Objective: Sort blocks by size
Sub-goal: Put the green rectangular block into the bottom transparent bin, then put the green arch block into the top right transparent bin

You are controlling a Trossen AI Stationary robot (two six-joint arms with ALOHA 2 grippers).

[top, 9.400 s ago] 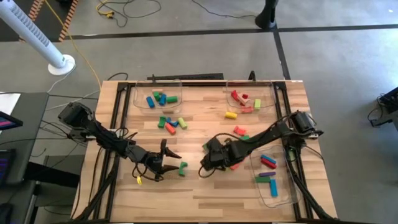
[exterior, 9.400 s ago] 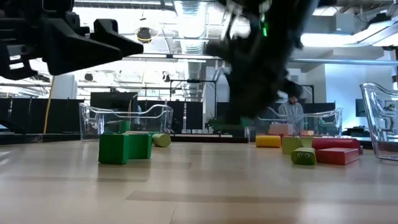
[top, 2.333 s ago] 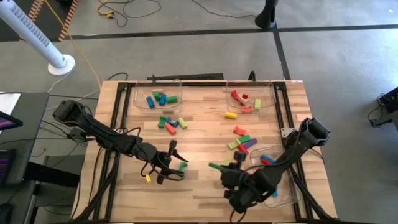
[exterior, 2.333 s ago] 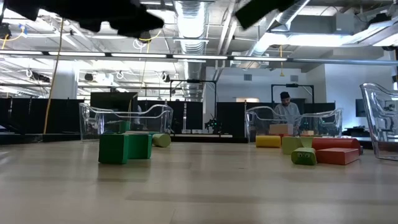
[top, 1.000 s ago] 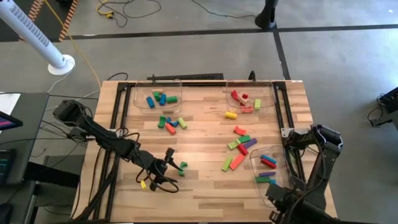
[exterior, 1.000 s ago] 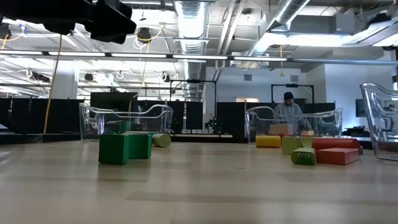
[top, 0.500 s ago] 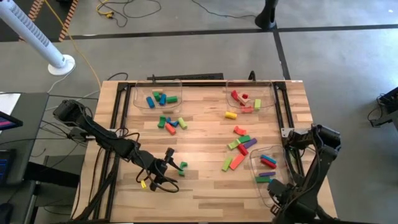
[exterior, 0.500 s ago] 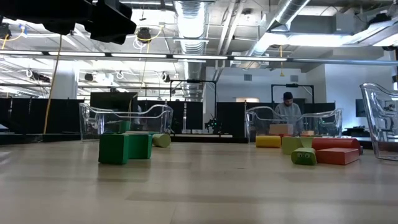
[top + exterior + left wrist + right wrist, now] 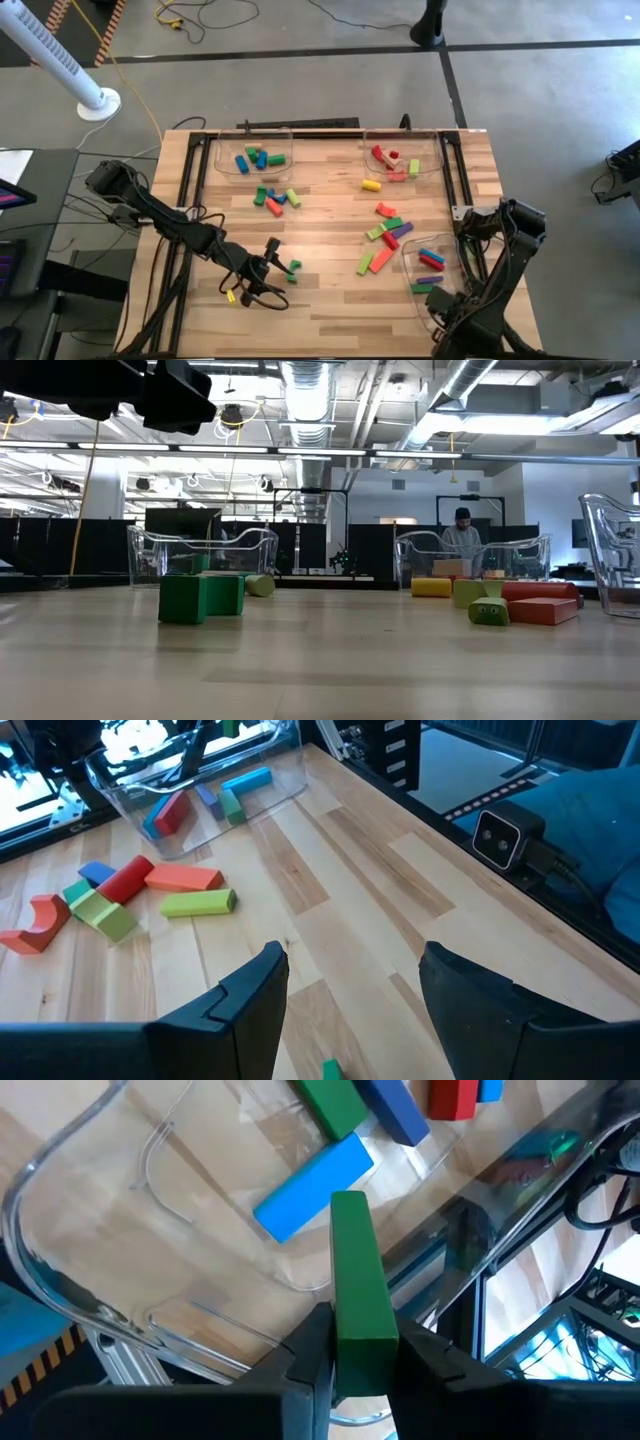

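Even bright overhead light; ceiling strip lights [image 9: 300,380] glare in low view. Soft shadows on table [image 9: 330,215]. Low-view foreground tabletop blurred; wrist-view edges slightly soft.

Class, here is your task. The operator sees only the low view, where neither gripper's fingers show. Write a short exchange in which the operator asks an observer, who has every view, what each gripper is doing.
Operator: I can't find the right gripper. Is it holding anything?
Observer: Yes. The right gripper is shut on a long green block, at the rim of the clear tray on the table's right side.
Operator: And the left gripper?
Observer: The left gripper hovers with its jaws open, empty, above the table beside a small green block.
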